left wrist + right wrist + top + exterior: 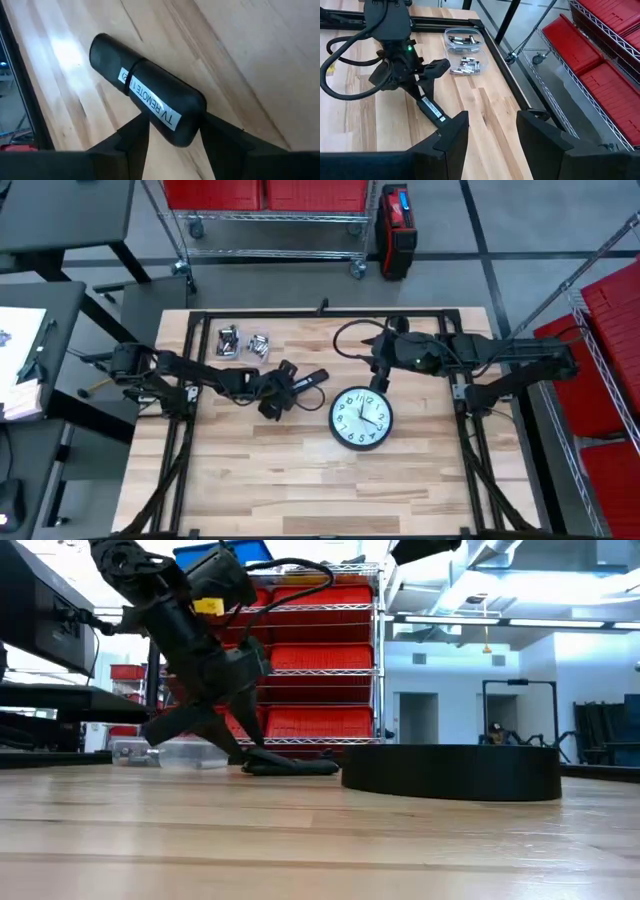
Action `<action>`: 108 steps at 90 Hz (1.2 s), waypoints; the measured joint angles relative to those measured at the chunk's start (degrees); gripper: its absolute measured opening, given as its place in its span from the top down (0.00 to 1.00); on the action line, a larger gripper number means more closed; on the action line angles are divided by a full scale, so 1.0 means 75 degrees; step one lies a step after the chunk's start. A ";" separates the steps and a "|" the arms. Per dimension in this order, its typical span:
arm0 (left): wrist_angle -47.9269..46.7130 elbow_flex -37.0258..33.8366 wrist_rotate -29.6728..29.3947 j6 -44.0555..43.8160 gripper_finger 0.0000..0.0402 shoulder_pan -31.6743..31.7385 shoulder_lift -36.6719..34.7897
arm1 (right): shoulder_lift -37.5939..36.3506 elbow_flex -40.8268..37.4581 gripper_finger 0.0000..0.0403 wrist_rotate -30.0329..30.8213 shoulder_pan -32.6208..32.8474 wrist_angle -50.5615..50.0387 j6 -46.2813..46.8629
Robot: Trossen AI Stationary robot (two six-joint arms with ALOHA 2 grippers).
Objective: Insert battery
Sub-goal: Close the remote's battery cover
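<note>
A black remote (150, 95) labelled "TV REMOTE 1" lies flat on the wooden table (260, 480), left of centre (310, 378). My left gripper (175, 125) is open and slants down over the remote's left end, one finger on each side (412, 80). Batteries lie in two clear trays (228, 340) (260, 346) at the far left. My right gripper (378, 385) hangs open and empty above the far rim of the round clock (361, 418). My left gripper stands astride the remote's left end (182, 135), its fingers slanting down from the table's left and lying along the remote. Whether the fingers (135, 135) touch the remote's sides, I cannot tell. The remote rests flat on the table.
The black-rimmed clock (450, 772) lies face up right of the remote. A black frame (320, 313) borders the table's far, left and right sides. Bare wood lies along the near half. Beyond the table are a wire shelf and red bins (320, 660).
</note>
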 joint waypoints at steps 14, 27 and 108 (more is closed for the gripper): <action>-0.0487 0.0000 0.0274 -0.0257 0.62 0.0024 0.0003 | 0.0000 0.0000 0.60 0.0000 0.0000 -0.0162 0.0003; -0.0747 0.0000 0.0340 -0.0244 0.62 0.0015 0.0009 | 0.0000 0.0000 0.60 0.0000 0.0000 -0.0204 0.0003; -0.2668 0.0456 0.0183 -0.7898 0.62 0.0242 -0.0814 | 0.1628 0.0003 0.60 -0.2406 -0.2086 -0.0455 0.2551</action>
